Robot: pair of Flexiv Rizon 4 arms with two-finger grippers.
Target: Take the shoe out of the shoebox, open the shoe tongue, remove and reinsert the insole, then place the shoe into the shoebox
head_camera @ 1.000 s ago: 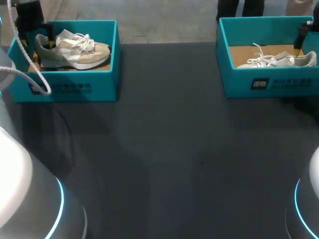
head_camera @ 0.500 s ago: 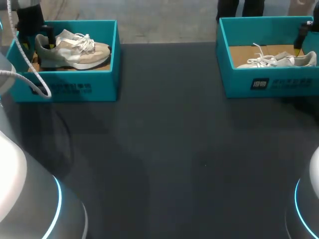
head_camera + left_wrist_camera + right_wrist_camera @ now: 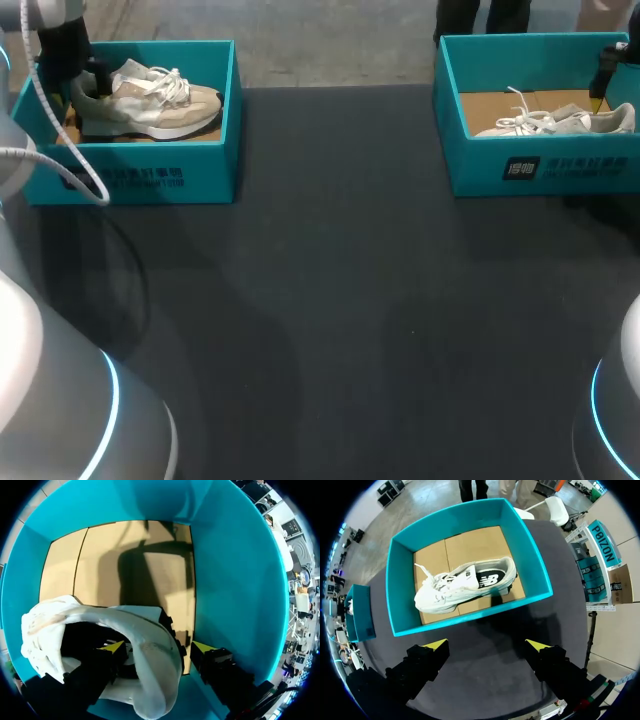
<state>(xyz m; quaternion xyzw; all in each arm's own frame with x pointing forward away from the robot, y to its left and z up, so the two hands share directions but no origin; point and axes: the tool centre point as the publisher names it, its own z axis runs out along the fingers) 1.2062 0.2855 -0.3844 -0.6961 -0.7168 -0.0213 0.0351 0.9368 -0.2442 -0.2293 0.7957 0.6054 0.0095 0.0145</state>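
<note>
A beige shoe stands in the teal shoebox at the table's far left. My left gripper is down at its heel. In the left wrist view the left gripper straddles the heel wall of the shoe: one finger is inside the opening, the other outside with a small gap, so it is open. The box wall is close beside the outer finger. My right gripper hangs open high over the table, in front of a second teal shoebox holding a white shoe.
The second shoebox with the white shoe sits at the far right, and my right gripper is at its right end. Dark table stretches between and in front of the boxes.
My left arm has shifted slightly at the beige shoe's heel and its fingers have drawn a little closer together. The right arm and both shoes have stayed put.
</note>
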